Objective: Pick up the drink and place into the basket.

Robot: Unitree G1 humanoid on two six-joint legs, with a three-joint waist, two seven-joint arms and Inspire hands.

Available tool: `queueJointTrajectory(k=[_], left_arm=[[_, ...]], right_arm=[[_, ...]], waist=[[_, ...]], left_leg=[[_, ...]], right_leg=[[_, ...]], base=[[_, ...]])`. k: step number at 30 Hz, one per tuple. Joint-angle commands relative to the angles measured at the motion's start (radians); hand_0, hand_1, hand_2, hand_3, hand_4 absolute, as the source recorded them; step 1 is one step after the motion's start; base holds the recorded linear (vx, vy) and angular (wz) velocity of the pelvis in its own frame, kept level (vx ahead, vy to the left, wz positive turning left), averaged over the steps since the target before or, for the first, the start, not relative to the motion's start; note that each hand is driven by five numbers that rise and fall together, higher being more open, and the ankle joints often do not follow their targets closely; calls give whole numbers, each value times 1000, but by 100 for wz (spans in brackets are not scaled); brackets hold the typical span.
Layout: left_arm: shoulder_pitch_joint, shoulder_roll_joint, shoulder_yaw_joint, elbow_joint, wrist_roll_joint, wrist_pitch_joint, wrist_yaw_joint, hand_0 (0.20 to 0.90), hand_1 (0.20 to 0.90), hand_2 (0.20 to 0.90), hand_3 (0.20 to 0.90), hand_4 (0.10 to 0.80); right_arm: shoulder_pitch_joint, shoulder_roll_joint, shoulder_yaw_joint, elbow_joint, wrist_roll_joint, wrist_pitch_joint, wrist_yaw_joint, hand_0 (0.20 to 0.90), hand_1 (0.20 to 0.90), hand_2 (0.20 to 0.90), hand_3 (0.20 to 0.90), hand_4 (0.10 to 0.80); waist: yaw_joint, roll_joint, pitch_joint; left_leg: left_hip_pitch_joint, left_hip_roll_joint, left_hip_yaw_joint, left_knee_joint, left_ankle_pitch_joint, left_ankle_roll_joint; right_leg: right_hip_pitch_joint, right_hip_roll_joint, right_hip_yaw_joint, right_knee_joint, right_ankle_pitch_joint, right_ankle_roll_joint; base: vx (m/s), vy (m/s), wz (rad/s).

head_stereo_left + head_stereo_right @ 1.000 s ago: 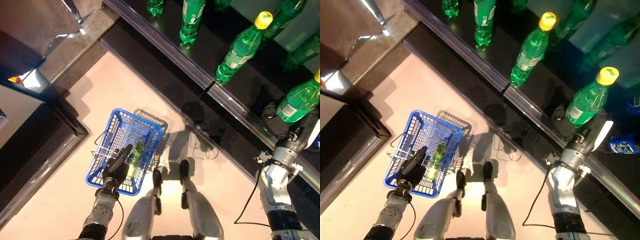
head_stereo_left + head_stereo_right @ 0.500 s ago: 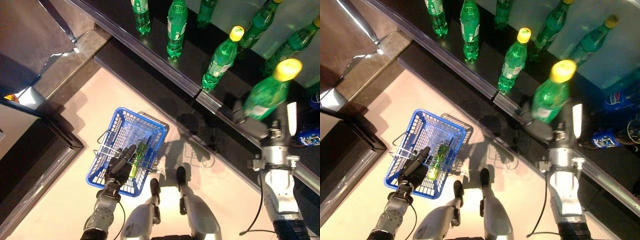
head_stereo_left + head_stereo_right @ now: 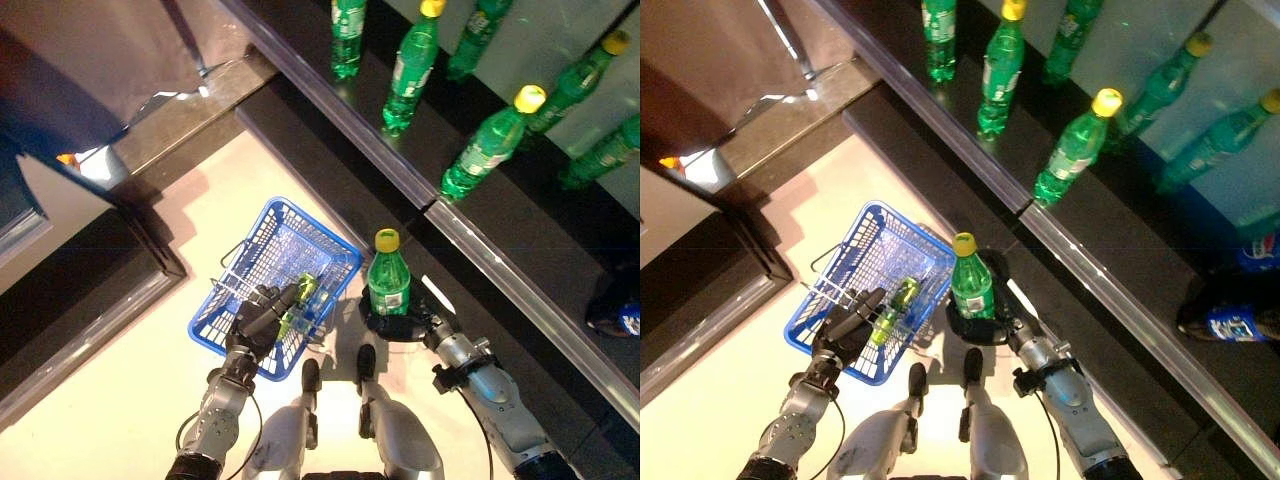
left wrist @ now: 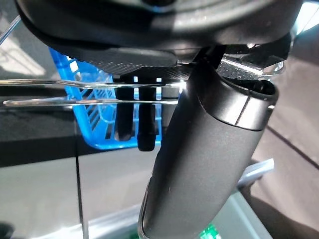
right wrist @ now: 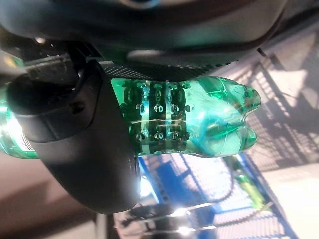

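My right hand (image 3: 402, 326) is shut on an upright green drink bottle (image 3: 387, 284) with a yellow cap, gripped near its base (image 5: 199, 119). It hangs above the floor just right of the blue wire basket (image 3: 243, 263). My left hand (image 3: 259, 318) is curled round the basket's metal handles (image 4: 60, 92) at its near side. A second green bottle (image 3: 895, 298) lies inside the basket, close to my left hand's fingers. The right wrist view shows the basket (image 5: 164, 184) below the held bottle.
A dark shelf (image 3: 500, 215) runs diagonally along the right, with several green bottles (image 3: 485, 150) standing on it and a metal rail (image 3: 1110, 290) at its edge. A blue-labelled bottle (image 3: 1230, 322) sits at far right. A dark counter (image 3: 90, 300) flanks the left.
My right hand has carried the green bottle down from the shelf to beside the basket's right rim. The camera has shifted. My left hand keeps hold of the basket.
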Motion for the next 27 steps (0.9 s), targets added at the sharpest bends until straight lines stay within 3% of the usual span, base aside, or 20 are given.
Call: queueJointTrajectory(k=[1, 9, 10, 18, 27], left_arm=[[-95, 75, -19, -255, 6, -54, -88, 300, 300, 300, 200, 100], [-130, 113, -85, -334, 62, 66, -115, 300, 300, 300, 200, 100], [-133, 118, -101, -363, 86, 113, -123, 300, 300, 300, 200, 100], [-119, 157, -136, -455, 134, 274, -210, 300, 300, 300, 200, 100], [-134, 158, -202, -527, 138, 377, -277, 300, 300, 300, 200, 100]], right_arm=[[-129, 10, 66, -78, 84, -93, -12, 300, 300, 300, 200, 100], [-267, 63, 159, 49, 80, -58, -89, 300, 300, 300, 200, 100], [-300, 93, 179, 101, 75, -47, -108, 300, 300, 300, 200, 100], [-394, 180, 224, 241, 45, 4, -228, 300, 300, 300, 200, 100], [-480, 263, 246, 461, 63, 52, -314, 300, 300, 300, 200, 100]], waist=[[69, 16, -125], [153, 16, -133], [182, 18, -141], [276, 34, -170], [349, 56, -205]], left_leg=[[-126, -43, -45, 113, 8, 1], [-142, -53, -107, 146, 3, -5], [-139, -53, -124, 145, 5, -7], [-126, -60, -194, 142, 13, -17], [-107, -70, -265, 120, 26, -25]], right_leg=[[13, -22, -20, 170, -142, 56], [25, -39, -103, 199, -168, 47], [34, -40, -125, 205, -175, 44], [71, -51, -191, 233, -206, 39], [106, -64, -245, 235, -215, 41]], base=[[-15, -8, 46], [31, -23, 50], [76, -26, 42], [89, -21, 41], [79, -8, 28]])
